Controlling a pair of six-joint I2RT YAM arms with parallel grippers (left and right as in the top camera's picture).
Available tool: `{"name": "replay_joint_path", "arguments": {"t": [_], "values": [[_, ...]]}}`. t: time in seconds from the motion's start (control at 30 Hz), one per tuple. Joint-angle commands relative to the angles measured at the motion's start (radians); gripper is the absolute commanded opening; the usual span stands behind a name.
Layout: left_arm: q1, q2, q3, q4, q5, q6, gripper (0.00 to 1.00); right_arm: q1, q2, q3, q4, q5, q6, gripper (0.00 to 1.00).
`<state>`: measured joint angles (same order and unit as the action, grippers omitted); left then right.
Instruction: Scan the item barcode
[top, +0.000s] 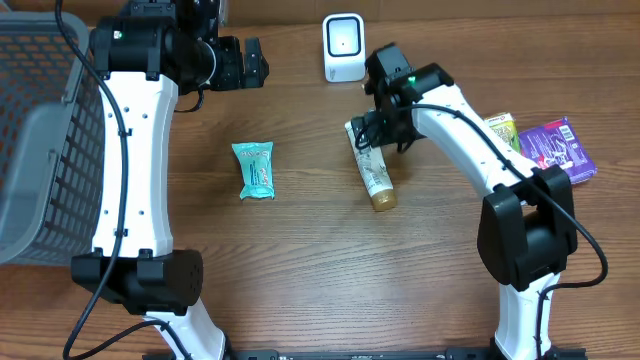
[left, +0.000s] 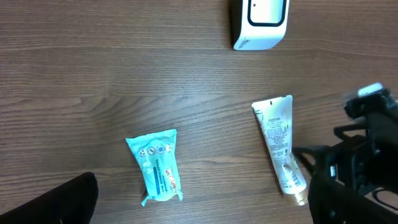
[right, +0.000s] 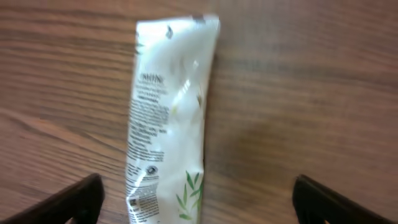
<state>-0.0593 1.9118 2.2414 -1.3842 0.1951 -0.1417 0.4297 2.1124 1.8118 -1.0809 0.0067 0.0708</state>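
Looking overhead, you see the grey basket at the table's left edge; its contents cannot be told. The tube lies flat near the scanner, a teal packet to its left. Your right end effector hovers over it, fingers apart; the left end effector is spread too. The right wrist view shows the tube's print closest.

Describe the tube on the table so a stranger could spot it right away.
Start at the white scanner standing at the far edge of the table. Just in front of it, slightly right, lies a gold-capped white tube. Unlike the teal packet to its left, it is long, slim and pale.
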Motion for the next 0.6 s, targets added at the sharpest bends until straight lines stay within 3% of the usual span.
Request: {"name": "replay_joint_path", "arguments": {"t": [0.0,0.03,0.33,0.57], "values": [[-0.006,-0.003,0.012,0.001,0.005,0.015,1.00,-0.026,-0.009,0.025,-0.003,-0.113,-0.023,0.09],[-0.006,-0.003,0.012,0.001,0.005,0.015,1.00,-0.027,-0.008,0.021,0.000,-0.190,-0.023,0.04],[-0.006,-0.003,0.012,0.001,0.005,0.015,0.99,-0.032,-0.008,-0.102,0.062,-0.573,-0.088,0.04],[-0.006,-0.003,0.012,0.001,0.005,0.014,1.00,-0.039,-0.008,-0.174,0.104,-0.596,-0.131,0.04]]}}
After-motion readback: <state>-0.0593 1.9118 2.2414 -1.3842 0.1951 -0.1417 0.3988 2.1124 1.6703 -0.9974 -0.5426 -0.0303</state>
